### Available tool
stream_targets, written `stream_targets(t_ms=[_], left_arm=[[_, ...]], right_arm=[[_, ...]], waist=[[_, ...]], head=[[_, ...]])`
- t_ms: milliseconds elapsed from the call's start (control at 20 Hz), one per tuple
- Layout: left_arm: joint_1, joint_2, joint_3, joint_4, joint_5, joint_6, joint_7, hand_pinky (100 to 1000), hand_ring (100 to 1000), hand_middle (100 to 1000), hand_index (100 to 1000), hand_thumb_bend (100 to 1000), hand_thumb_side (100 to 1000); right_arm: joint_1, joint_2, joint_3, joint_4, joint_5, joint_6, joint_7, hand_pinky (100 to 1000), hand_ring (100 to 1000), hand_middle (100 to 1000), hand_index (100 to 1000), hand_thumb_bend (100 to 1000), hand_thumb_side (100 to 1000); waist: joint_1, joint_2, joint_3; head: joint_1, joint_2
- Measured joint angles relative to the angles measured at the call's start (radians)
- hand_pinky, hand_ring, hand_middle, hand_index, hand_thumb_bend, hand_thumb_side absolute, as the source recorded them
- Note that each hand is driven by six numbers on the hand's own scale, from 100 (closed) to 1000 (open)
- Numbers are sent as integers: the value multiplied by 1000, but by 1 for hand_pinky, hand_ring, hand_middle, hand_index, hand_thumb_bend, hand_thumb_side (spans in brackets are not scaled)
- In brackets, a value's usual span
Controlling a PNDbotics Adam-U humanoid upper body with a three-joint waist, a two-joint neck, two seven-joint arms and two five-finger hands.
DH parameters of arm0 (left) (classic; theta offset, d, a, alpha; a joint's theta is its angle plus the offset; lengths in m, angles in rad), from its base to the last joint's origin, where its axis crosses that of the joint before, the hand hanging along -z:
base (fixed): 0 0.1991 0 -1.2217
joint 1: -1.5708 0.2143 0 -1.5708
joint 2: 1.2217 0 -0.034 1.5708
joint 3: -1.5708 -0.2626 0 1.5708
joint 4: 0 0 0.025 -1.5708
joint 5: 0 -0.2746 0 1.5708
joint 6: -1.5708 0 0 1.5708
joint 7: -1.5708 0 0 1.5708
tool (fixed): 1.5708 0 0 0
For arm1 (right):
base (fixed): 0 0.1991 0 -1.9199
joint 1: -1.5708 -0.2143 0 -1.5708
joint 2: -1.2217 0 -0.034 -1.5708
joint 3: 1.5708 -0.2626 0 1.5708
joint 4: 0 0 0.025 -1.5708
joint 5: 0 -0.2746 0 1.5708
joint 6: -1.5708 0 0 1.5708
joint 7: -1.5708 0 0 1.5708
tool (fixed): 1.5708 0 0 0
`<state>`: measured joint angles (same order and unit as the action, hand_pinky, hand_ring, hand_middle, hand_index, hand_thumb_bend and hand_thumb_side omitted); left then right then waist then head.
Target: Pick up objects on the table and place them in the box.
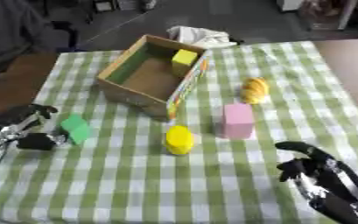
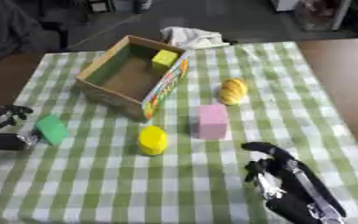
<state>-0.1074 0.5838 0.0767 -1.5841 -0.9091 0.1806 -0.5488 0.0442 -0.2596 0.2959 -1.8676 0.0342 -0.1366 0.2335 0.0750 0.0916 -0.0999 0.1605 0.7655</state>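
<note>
A woven-looking green-and-white checked cloth (image 1: 235, 183) covers the table. The box (image 1: 135, 94) is plain brown cardboard, matt, with a glossy printed panel on its 3 o'clock side. The pink block (image 1: 237, 120) and green block (image 1: 76, 128) look matt; the yellow piece (image 1: 178, 139) has a slight sheen. Both hands, left (image 1: 25, 129) and right (image 1: 319, 175), show black plastic and shiny silver metal.

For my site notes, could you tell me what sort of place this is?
Probably an indoor lab or workshop demo table: a green checked tablecloth, toy-like blocks beside a cardboard box, and bare grey floor beyond.
</note>
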Motion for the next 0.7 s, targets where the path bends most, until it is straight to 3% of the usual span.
stream_targets(t_ms=[350, 700], left_arm=[[-28, -17, -12, 38, 42, -5, 35, 752, 779, 811, 992, 283, 670], [-48, -22, -15, 44, 65, -9, 63, 744, 770, 801, 992, 301, 601]], right_arm=[[0, 0, 0, 0, 0, 0, 0, 708, 485, 798, 813, 100, 464], [0, 0, 0, 0, 0, 0, 0, 708, 485, 798, 813, 100, 466]], waist=[[-2, 0, -4], [1, 0, -7]], head=[[0, 0], [-3, 0]])
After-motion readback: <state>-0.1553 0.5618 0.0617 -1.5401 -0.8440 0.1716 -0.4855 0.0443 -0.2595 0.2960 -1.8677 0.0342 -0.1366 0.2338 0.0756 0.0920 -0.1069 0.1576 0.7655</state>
